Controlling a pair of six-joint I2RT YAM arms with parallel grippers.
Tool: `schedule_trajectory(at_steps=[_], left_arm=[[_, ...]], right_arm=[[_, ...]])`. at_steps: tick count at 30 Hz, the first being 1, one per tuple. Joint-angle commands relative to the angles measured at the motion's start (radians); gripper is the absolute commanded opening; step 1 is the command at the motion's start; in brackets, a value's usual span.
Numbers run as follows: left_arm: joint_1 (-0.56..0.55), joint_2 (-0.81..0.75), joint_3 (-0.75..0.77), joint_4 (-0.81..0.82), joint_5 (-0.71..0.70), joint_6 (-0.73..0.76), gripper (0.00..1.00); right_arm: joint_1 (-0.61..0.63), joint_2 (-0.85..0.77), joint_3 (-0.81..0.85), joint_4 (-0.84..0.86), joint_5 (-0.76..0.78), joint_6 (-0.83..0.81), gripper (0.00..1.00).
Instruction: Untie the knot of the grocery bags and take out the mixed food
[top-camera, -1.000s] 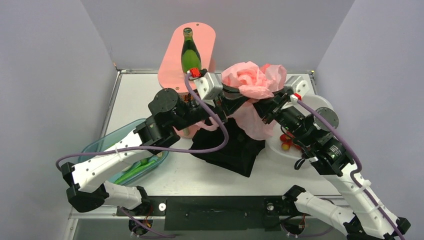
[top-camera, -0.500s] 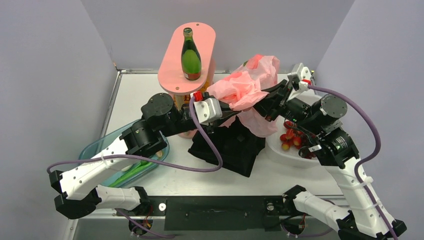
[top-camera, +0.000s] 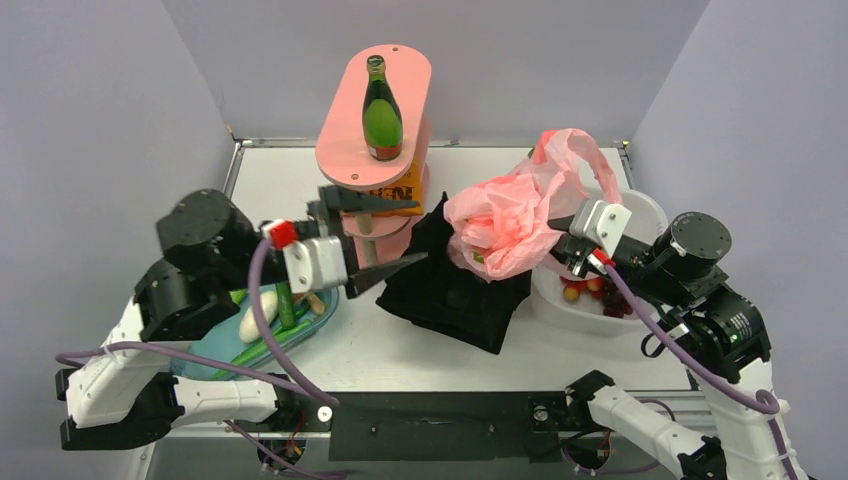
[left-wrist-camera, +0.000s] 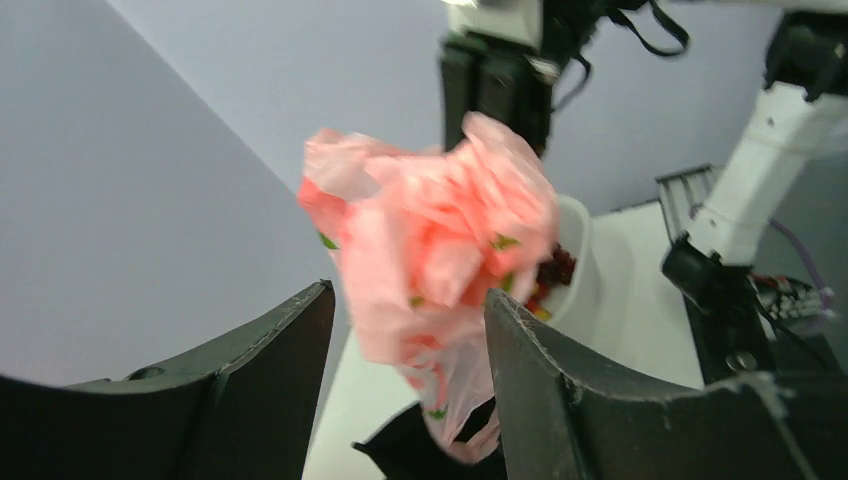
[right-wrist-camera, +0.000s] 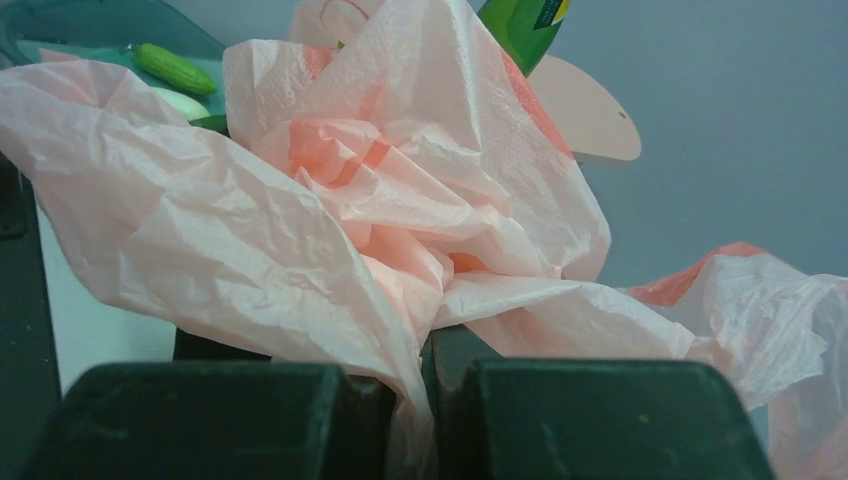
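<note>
The crumpled pink plastic bag (top-camera: 497, 225) hangs over the black fabric tote (top-camera: 450, 295), which lies slumped mid-table. My right gripper (top-camera: 562, 243) is shut on a fold of the pink bag (right-wrist-camera: 330, 210), and the film is pinched between its fingers (right-wrist-camera: 425, 362). My left gripper (top-camera: 421, 232) stands open left of the bag, apart from it, with nothing held. In the left wrist view the pink bag (left-wrist-camera: 440, 240) shows beyond the open gripper (left-wrist-camera: 408, 292). A green bottle (top-camera: 381, 110) stands on the pink shelf (top-camera: 345, 150). Grapes and small fruits (top-camera: 590, 290) lie in a white bowl (top-camera: 645, 212).
A teal tray (top-camera: 205, 345) at the near left holds a white oblong vegetable (top-camera: 257, 318), a cucumber (top-camera: 285, 300) and greens. An orange packet (top-camera: 398, 190) sits under the pink shelf. Grey walls close in the table on three sides.
My left gripper has opened, let go of the pink bag and pulled back left. My right gripper, still shut on the bag, has moved a little toward the near edge.
</note>
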Motion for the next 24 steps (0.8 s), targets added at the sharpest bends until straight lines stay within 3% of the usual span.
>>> schedule_trajectory(at_steps=[1,5,7,11,14,18,20,23,24], left_arm=[[-0.001,0.121,0.257,-0.104,-0.115,-0.004,0.55],[0.0,0.264,0.427,-0.289,-0.019,0.088,0.55],[0.0,0.272,0.378,-0.314,0.009,0.171,0.55],[0.0,0.21,0.139,-0.139,-0.005,0.295,0.55],[0.0,0.216,0.076,-0.122,-0.003,0.378,0.55],[0.001,0.226,0.042,-0.091,0.021,0.377,0.55],[0.001,0.195,-0.056,0.079,0.001,0.363,0.55],[0.0,0.111,-0.3,0.551,-0.027,0.32,0.57],[0.0,0.096,-0.343,0.629,-0.02,0.305,0.57]], right_arm=[[0.004,0.045,0.075,-0.121,-0.023,-0.234,0.0],[0.052,0.069,0.106,-0.139,-0.054,-0.283,0.0],[0.122,0.071,0.115,-0.143,-0.016,-0.31,0.0],[0.25,0.081,0.139,-0.135,0.034,-0.305,0.0],[0.292,0.095,0.162,-0.092,0.042,-0.212,0.0],[0.303,0.103,0.149,0.027,0.023,-0.016,0.0],[0.297,0.108,0.123,0.099,-0.013,0.108,0.0],[0.28,0.118,0.091,0.176,-0.058,0.26,0.0],[0.273,0.122,0.073,0.191,-0.065,0.285,0.0]])
